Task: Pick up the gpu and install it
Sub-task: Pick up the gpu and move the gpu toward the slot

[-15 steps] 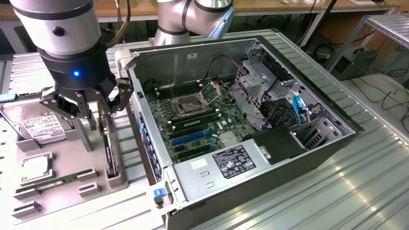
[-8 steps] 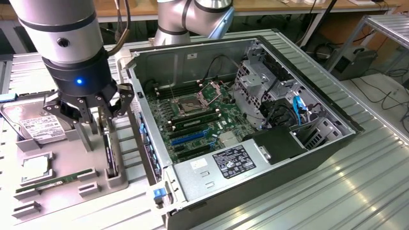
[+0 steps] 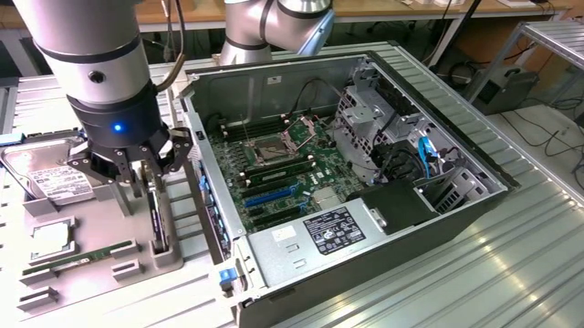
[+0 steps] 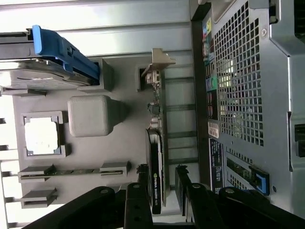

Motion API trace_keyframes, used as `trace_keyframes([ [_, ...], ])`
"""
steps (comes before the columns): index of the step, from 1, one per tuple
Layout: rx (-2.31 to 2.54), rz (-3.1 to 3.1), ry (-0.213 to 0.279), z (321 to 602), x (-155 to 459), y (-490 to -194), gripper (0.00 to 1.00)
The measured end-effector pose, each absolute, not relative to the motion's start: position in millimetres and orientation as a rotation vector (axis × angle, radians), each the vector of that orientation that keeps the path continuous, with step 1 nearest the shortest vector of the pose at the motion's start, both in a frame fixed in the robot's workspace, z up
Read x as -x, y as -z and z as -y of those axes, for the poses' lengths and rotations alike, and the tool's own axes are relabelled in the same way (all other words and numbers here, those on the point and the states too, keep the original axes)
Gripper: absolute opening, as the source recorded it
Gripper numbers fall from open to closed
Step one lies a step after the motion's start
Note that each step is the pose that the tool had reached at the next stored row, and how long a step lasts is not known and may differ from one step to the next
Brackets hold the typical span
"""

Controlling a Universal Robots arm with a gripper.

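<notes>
tool [image 4: 161, 169]: jaws part open, straddling the gpu [image 4: 155, 138], not clamped | risk: an off-centre squeeze could cock it in its holder [image 3: 169, 258], or just slip off

A ribbed grey metal surface [image 3: 511, 273] caught bright light; wooden desks [image 3: 392, 8] and loose cables [image 3: 548, 133] lay behind

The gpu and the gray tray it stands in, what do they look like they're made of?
The gpu: black cooler face with a slight sheen, probably plastic; its end bracket looks like bare silver sheet metal, bent and reflective. The tray: matte gray, uniform and blocky, likely moulded or printed plastic.
</notes>
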State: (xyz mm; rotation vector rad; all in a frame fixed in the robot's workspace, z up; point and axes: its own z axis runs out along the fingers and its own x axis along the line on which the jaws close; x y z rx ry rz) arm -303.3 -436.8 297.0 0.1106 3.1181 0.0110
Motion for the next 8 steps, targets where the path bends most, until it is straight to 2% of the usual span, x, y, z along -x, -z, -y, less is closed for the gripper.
trace_keyframes([
  [8, -0.109, -3.118, -0.011, 436.8, 303.3, -277.3, 0.36],
])
